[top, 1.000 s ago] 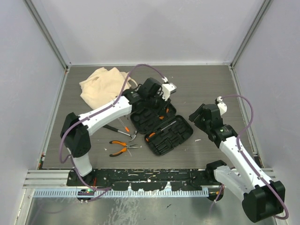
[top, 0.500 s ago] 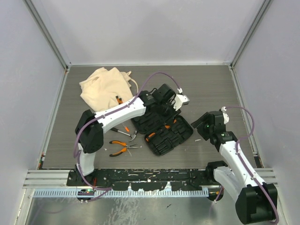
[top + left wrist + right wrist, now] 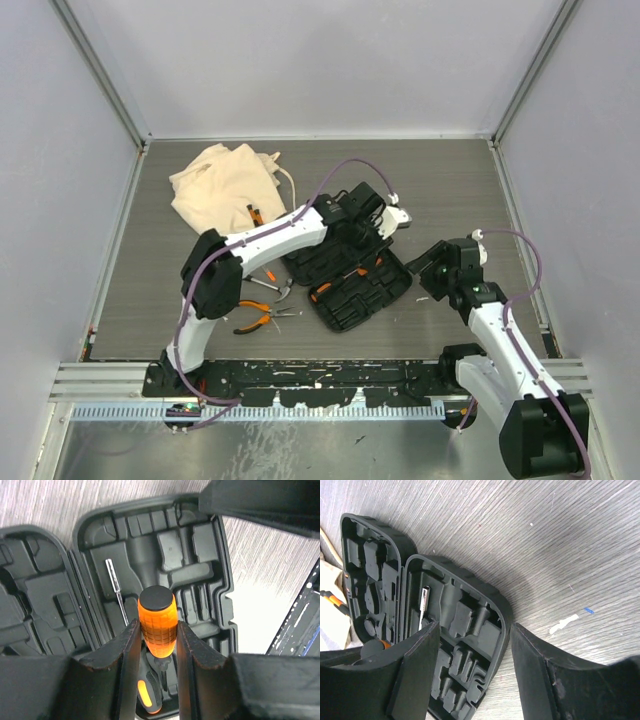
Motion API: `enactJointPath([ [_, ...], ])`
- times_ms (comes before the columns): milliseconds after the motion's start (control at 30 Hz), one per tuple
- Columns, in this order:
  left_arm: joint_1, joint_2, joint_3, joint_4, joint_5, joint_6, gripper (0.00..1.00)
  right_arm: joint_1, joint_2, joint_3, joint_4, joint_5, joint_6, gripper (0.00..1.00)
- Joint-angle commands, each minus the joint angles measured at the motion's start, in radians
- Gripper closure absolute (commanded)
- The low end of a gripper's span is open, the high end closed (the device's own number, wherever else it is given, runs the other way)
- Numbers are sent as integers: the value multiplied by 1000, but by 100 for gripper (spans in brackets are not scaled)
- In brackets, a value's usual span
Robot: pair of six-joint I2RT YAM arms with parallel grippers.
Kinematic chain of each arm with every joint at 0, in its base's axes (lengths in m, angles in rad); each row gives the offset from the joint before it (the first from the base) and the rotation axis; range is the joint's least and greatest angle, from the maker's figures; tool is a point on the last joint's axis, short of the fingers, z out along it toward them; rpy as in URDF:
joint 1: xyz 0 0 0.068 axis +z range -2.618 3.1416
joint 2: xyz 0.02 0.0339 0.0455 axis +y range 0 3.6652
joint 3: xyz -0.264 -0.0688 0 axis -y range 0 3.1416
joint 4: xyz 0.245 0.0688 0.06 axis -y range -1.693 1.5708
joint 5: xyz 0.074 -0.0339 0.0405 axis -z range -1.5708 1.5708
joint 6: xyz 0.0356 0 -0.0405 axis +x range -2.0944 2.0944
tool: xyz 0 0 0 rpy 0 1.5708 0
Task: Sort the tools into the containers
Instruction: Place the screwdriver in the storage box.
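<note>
The black tool case [image 3: 345, 282] lies open in the middle of the table. Above its near half hangs my left gripper [image 3: 372, 232], shut on the orange handle of a screwdriver [image 3: 157, 622]. Below the handle, another orange-and-black screwdriver [image 3: 145, 695] and a steel shaft [image 3: 116, 587] rest in the case [image 3: 200, 555]. My right gripper [image 3: 428, 263] stands open just right of the case, nothing between its fingers [image 3: 415, 670], and the case's right rim [image 3: 502, 615] shows below them. The beige bag [image 3: 220, 185] lies at the back left with a screwdriver [image 3: 255, 213] on it.
Left of the case on the table lie orange-handled pliers [image 3: 255, 316], a hammer [image 3: 265, 285] and a small orange screwdriver [image 3: 270, 274]. Grey walls close in the table on three sides. A white scrap [image 3: 567, 622] lies right of the case.
My left arm has swung right over the open case, carrying the screwdriver. My right arm has drawn back a little toward the near side, still open.
</note>
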Motion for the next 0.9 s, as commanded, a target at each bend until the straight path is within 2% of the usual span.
enactJointPath([
  [0,-9,22,97,15,41,28,72,-10,-36,-4,40,-17,3,37],
  [267,-30,103,160,22,46,19,66,-17,-115,22,-29,43,12,37],
  [533,-32,142,160,53,32,-3,57,-20,-153,33,-61,55,13,36],
  [867,-33,79,135,89,-6,-29,50,-21,-153,40,-56,39,-20,36],
])
